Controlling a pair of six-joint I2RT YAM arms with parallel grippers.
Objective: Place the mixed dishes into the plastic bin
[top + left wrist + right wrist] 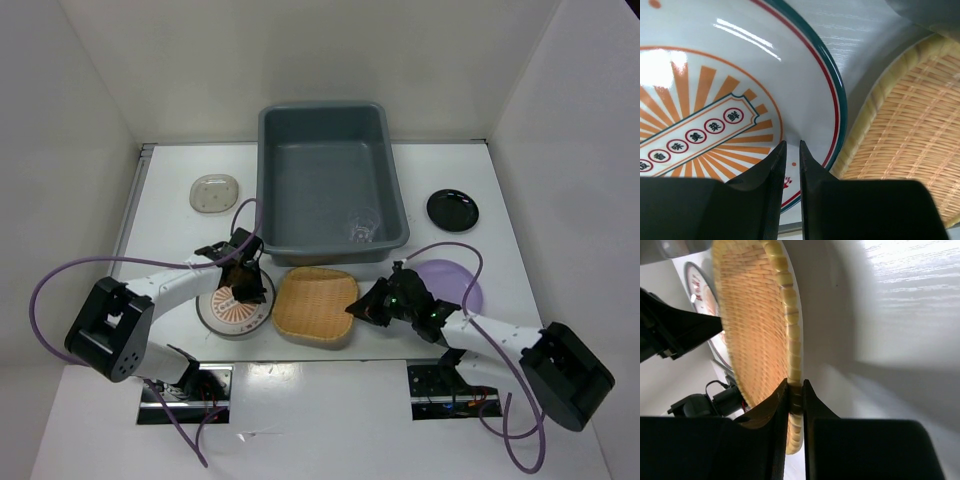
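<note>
Clamping bamboo tray rim, right fingers, left fingers nearly together over sunburst plate, lettering a row of circled characters

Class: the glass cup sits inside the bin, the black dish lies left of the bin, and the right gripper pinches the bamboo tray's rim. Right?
One slip: the top external view shows the small black dish right of the plastic bin, not left. The clear glass cup is inside it, and the right gripper does pinch the rim of the bamboo tray.

Bin interior open, glass cup in its lower-right corner; bamboo tray crowds the bin's lower edge; black dish and purple plate right of bin.
</note>
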